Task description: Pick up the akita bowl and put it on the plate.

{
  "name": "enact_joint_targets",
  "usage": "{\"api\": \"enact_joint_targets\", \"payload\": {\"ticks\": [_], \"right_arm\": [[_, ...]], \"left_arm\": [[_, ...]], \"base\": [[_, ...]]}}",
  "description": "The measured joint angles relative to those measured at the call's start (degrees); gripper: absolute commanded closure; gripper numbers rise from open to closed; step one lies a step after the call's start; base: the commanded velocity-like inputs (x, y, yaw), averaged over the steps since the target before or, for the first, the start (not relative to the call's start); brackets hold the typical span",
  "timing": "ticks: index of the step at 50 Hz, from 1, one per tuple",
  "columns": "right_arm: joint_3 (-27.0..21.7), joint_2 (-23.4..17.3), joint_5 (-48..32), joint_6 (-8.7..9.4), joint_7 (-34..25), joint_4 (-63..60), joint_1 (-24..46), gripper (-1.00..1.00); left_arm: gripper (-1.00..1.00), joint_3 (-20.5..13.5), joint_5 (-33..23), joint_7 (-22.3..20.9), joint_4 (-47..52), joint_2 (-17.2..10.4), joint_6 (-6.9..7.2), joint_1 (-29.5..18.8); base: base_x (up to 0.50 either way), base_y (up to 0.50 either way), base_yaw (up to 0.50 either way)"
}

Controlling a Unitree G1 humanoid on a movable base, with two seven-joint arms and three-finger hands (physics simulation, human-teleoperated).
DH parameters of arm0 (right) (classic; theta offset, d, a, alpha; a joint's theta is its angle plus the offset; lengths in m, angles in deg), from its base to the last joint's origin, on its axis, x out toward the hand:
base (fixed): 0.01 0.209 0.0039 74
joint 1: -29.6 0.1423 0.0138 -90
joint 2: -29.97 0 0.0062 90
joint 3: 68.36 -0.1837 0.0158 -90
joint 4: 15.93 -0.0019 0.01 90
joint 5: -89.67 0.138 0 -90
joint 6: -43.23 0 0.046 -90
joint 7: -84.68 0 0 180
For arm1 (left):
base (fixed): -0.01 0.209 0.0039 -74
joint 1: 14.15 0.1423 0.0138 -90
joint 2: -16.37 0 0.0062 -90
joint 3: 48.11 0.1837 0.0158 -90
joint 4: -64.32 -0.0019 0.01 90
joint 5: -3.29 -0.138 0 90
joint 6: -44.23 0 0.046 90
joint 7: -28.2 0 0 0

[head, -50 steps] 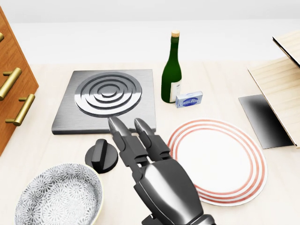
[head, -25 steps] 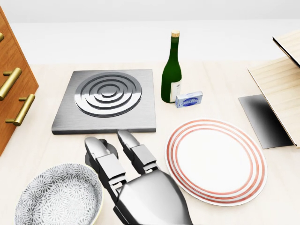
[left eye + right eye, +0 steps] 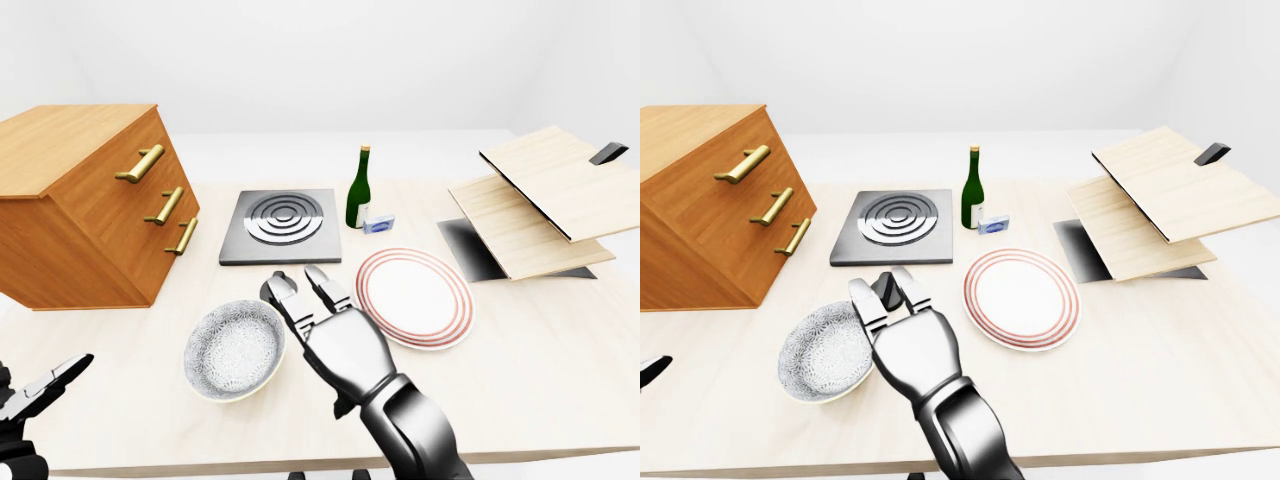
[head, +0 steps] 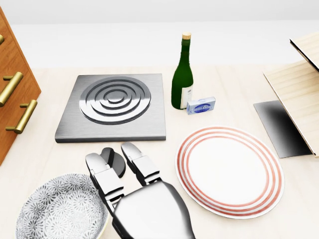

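The akita bowl point(image 4: 57, 211), grey-white patterned with a cream rim, sits on the table at the lower left of the head view. To its right lies the white plate point(image 4: 229, 169) with red rings, with nothing on it. My right hand point(image 4: 112, 158) is open, fingers stretched out, between bowl and plate. Its left finger point(image 4: 99, 172) is right beside the bowl's right rim; I cannot tell whether it touches. My left hand point(image 3: 45, 385) is open, low at the bottom left of the left-eye view, over the table's front left part.
A black knob point(image 4: 118, 160) shows between my right fingers. Above it lies a grey burner plate point(image 4: 112, 107), then a green bottle point(image 4: 182, 74) and a small blue box point(image 4: 201, 105). A wooden drawer cabinet point(image 3: 85, 205) stands left, slanted wooden boards point(image 3: 540, 200) right.
My right hand has moved left and downward in the head view, away from the plate toward the bowl's right rim, now partly covering the black knob. Nothing else has moved.
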Motion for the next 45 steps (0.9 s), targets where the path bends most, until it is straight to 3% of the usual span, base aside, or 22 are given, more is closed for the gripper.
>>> {"api": "enact_joint_targets", "payload": {"ticks": [14, 45], "right_arm": [[-0.3, 2.8, -5.8, 0.0, -6.7, 2.2, 2.7, -0.99], [2.8, 4.7, -10.3, 0.0, -6.7, 6.6, 3.4, -0.99]], "left_arm": [[-1.0, 0.5, 0.2, 0.2, -0.6, -0.3, -0.42, -0.1], [-1.0, 0.3, 0.1, 0.2, 0.3, -0.1, 0.14, 0.0]], "base": [[0.0, 0.0, 0.0], [0.0, 0.0, 0.0]]}}
